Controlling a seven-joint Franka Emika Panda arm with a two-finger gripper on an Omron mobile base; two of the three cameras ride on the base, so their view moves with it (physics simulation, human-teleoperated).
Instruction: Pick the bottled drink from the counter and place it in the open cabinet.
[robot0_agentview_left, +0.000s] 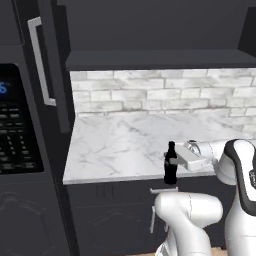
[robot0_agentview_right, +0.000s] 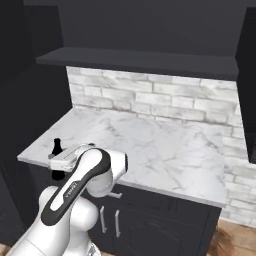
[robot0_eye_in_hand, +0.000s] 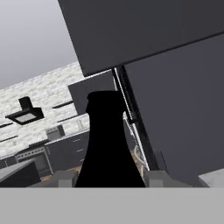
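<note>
The bottled drink (robot0_agentview_left: 170, 170) (robot0_agentview_right: 56, 146) is a small black bottle, held upright with my gripper (robot0_agentview_left: 171, 161) (robot0_agentview_right: 57, 160) shut on its body. It hangs at the front edge of a marble top (robot0_agentview_left: 125, 140) (robot0_agentview_right: 150, 145) backed by white brick. In the hand view the bottle (robot0_eye_in_hand: 109, 144) rises as a black shape between my fingertips (robot0_eye_in_hand: 65, 177). The open cabinet (robot0_agentview_left: 160, 59) (robot0_agentview_right: 140, 62) is above, a black wall unit with a thick flat bottom shelf and a dark interior. The counter is in view.
A tall black unit with a microwave panel (robot0_agentview_left: 15, 130) and a silver handle (robot0_agentview_left: 40, 60) stands left of the marble top. Black base cabinets with silver handles (robot0_agentview_right: 110, 220) sit below it. White brick wall (robot0_agentview_right: 247, 85) shows past the right end.
</note>
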